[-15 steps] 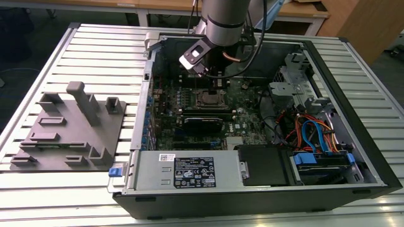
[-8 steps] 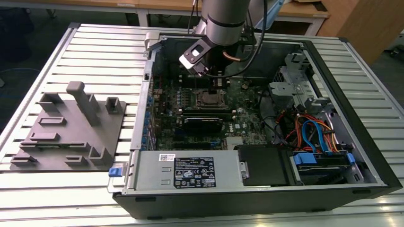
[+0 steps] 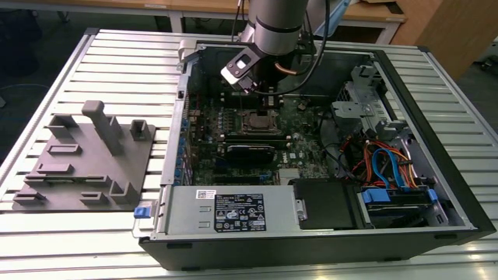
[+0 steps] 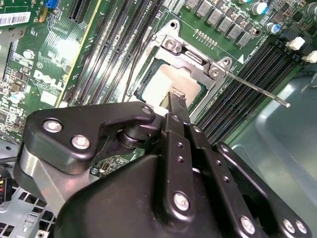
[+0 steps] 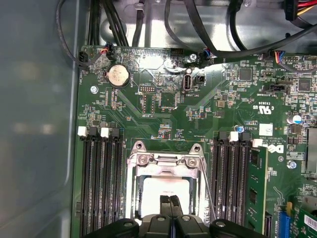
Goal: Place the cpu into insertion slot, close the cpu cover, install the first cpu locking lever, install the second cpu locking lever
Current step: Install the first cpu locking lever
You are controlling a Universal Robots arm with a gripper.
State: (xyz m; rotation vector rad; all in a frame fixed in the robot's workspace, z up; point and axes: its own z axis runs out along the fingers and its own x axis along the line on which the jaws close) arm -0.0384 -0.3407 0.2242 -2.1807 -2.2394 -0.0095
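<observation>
cpu (image 5: 166, 191): seated in the insertion slot (image 3: 255, 121), its pale top showing through the window.
cpu cover (image 5: 166, 159): lying down over the chip.
Locking lever (image 4: 257, 89): thin rod standing free, slanting out over the memory slots (image 5: 101, 183).
Tool (image 5: 170, 199): fingers pressed together, gripping nothing, tips just over the cover's window.
Place: mid-board (image 5: 163, 99), well in from its edges, inside the open case (image 3: 435, 192) on the worktop (image 3: 125, 52).
Risk: the narrow tips could slip off the springy rod, which would likely snap back or scrape the board.
</observation>
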